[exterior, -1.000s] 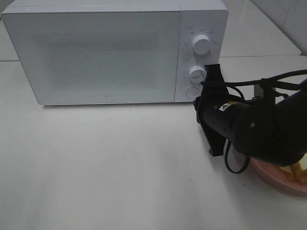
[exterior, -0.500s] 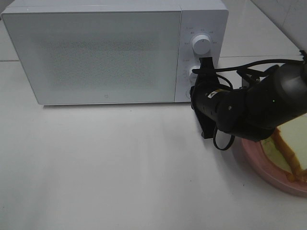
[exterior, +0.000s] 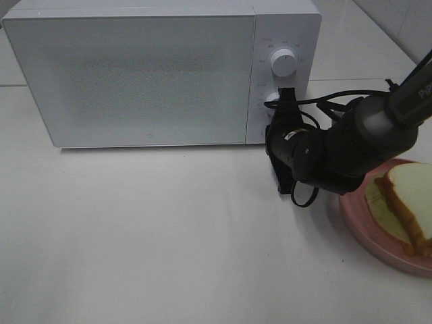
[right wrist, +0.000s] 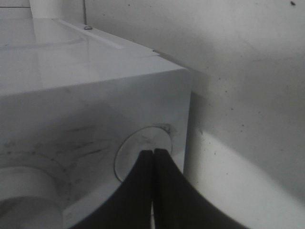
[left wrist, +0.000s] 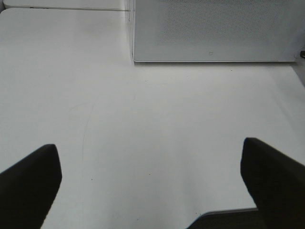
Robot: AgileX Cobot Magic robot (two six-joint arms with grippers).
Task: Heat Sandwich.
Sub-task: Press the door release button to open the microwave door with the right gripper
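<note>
Swung closer, my tightly closed right gripper (right wrist: 153, 151) noses the round button (right wrist: 131, 155) on the microwave (exterior: 135, 74); sandwich (exterior: 405, 196) and plate (exterior: 361, 219) hug the table (exterior: 169, 236)'s right edge; left gripper (left wrist: 151, 164) spread wide.

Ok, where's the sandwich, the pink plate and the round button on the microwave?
sandwich (exterior: 409, 192), high view, on the top bread slice.
pink plate (exterior: 360, 229), high view, on its bare rim.
round button (right wrist: 136, 145), right wrist view, on its bare white face.

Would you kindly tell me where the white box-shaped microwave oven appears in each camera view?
Exterior high: white box-shaped microwave oven, upper left.
Left wrist: its door beyond the open left gripper.
Right wrist: its control panel close ahead of the shut right gripper.
Shared: white tabletop.
</note>
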